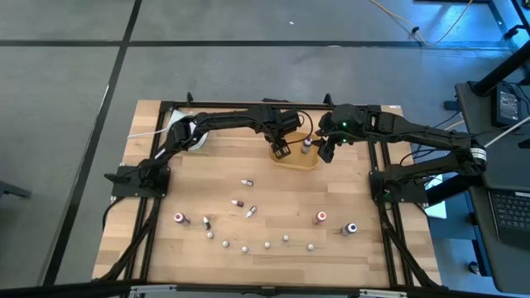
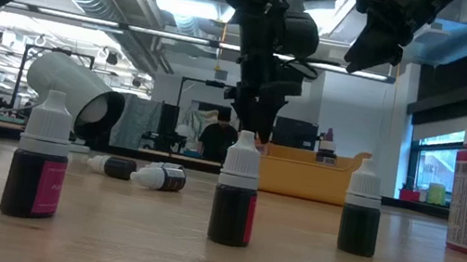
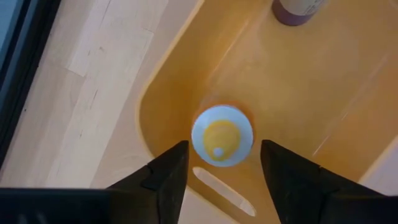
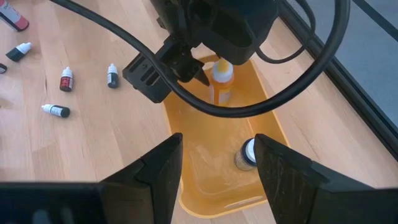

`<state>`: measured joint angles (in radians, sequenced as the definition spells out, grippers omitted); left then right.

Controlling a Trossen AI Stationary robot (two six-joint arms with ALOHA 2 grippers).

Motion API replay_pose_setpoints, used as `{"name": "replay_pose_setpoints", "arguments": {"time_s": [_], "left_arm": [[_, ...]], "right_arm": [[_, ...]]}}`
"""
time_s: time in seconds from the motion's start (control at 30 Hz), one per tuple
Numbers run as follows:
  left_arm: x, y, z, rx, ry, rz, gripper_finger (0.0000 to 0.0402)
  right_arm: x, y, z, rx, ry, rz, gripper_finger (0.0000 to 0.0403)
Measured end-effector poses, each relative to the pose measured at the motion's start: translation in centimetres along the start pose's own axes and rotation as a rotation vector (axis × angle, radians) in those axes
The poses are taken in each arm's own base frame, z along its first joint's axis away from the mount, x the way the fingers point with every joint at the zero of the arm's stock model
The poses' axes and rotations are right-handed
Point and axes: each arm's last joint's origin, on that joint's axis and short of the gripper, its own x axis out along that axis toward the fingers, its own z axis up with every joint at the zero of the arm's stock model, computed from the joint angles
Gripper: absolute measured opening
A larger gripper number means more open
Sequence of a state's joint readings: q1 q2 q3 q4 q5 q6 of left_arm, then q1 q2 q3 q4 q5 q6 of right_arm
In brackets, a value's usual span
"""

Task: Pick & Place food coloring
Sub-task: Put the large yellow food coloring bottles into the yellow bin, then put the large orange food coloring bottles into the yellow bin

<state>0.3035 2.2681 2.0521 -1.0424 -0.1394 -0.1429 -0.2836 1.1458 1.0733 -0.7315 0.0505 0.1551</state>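
Where wooden table ends, workshop (person standing) shows; bottles scattered.

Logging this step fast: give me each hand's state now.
Left hand: open, above the orange bottle standing in the tray.
Right hand: open, holding nothing, over the tray beside a white-capped bottle.

Two black jointed arms on black frame bases. Left arm: black cables looped along its wrist. Right arm: small green light near the wrist. Fingers dark, wedge-shaped, matte.
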Motion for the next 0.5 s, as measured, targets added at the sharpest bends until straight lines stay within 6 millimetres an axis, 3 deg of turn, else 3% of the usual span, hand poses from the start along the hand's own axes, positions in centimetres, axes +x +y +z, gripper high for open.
{"name": "replay_pose_setpoints", "arguments": {"time_s": [0.2,0.4,0.5], "left_arm": [[-0.9,0.1,0.2,0.001,0.004,0.001,0.0194],[-4.9,0.2,1.4,-0.001,-0.043,-0.008,0.0196],[-7.5,-0.3,1.9,0.002,-0.139,-0.021,0.0194]], "right_arm": [[0.0,0.0,0.0,-0.003,0.000,0.001,0.0200],[0.0,0.1,0.0,-0.045,0.004,0.024,0.0200],[-0.1,0.9,-0.2,-0.187,0.019,0.150,0.0200]]}}
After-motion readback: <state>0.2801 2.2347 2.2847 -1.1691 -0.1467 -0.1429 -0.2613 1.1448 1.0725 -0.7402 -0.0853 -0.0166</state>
